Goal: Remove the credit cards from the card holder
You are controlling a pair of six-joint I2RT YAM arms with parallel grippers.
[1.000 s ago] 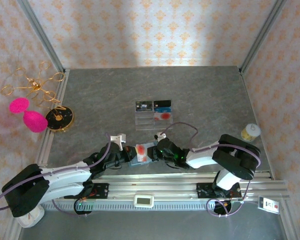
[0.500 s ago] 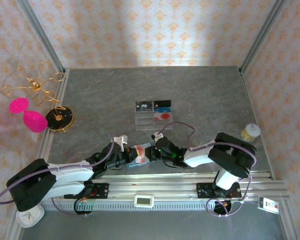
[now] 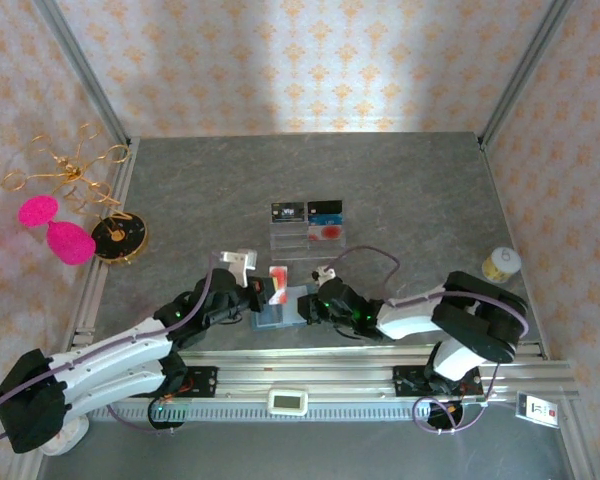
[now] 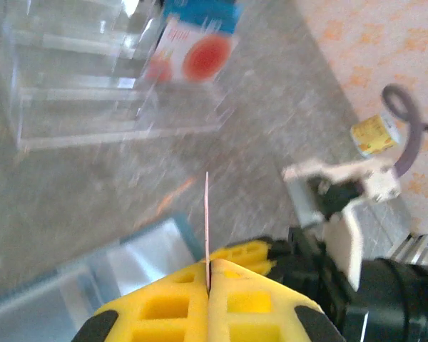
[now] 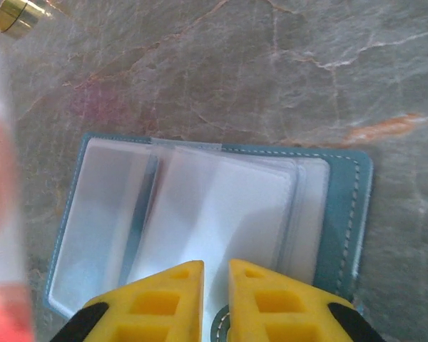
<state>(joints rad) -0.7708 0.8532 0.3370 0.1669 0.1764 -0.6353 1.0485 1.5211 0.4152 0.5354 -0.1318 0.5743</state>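
Four cards (image 3: 326,231) sit in the clear tray (image 3: 288,243) near the middle of the desk (image 3: 410,190): two black, one blue, one pale with a red spot. A fifth card (image 3: 277,283), pale with red print, is off the desk, clamped upright in the left gripper (image 3: 268,291). The left wrist view shows it edge-on as a thin line between the yellow fingers (image 4: 164,306), which are pressed together on it. The wallet (image 3: 278,312) lies open and flat by the near edge, about midway along it, just beneath the held card. From the right wrist its pale inside and clear pockets (image 5: 221,206) face up. The right gripper (image 3: 308,307) is at the wallet's right side. Its tips stand nearly together, with a slim gap, over the pockets, and I cannot tell whether they pinch anything. A jar (image 3: 500,264) stands by the right edge and a black disc (image 3: 118,237) by the left.
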